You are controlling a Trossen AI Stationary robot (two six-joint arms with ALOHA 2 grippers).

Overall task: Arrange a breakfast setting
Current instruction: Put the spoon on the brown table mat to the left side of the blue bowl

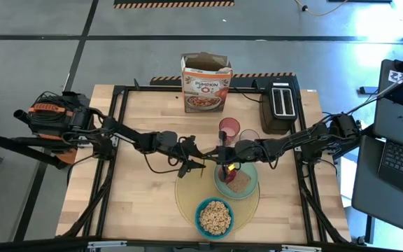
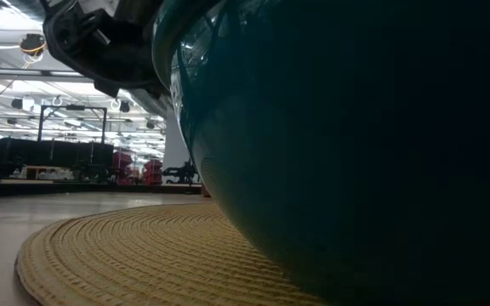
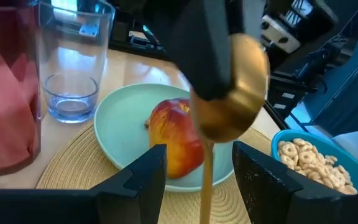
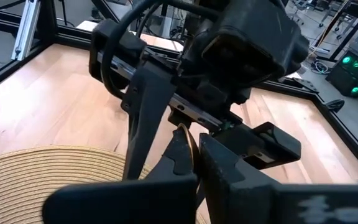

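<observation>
A round yellow placemat [image 1: 187, 192] lies at the table's near middle. On it stand a pale green plate [image 3: 114, 124] with a red apple [image 3: 176, 134] and brown toast [image 1: 240, 184], and a blue bowl [image 1: 214, 217] of cereal. A pink cup [image 1: 229, 128] and a clear mug [image 3: 73, 68] stand behind the plate. My right gripper [image 4: 194, 165] is shut on the gold spoon [image 3: 229, 106] above the plate's left rim. My left gripper [image 3: 196, 168] faces it, open. Its fingers stand on either side of the spoon's handle [image 3: 206, 180], apart from it. My right gripper pinches the gold spoon's bowl end [image 3: 241, 112] between its two fingers [image 3: 210, 56]. It comes from the table's right side. The spoon is lifted clear of the plate and placemat. Its handle points toward my left gripper.
A cereal box [image 1: 206, 84] and a black toaster [image 1: 280, 105] stand at the table's far edge. Bare wood lies on the table's left [image 1: 138, 189]. The blue bowl fills the low view [image 2: 339, 153], right before that camera.
</observation>
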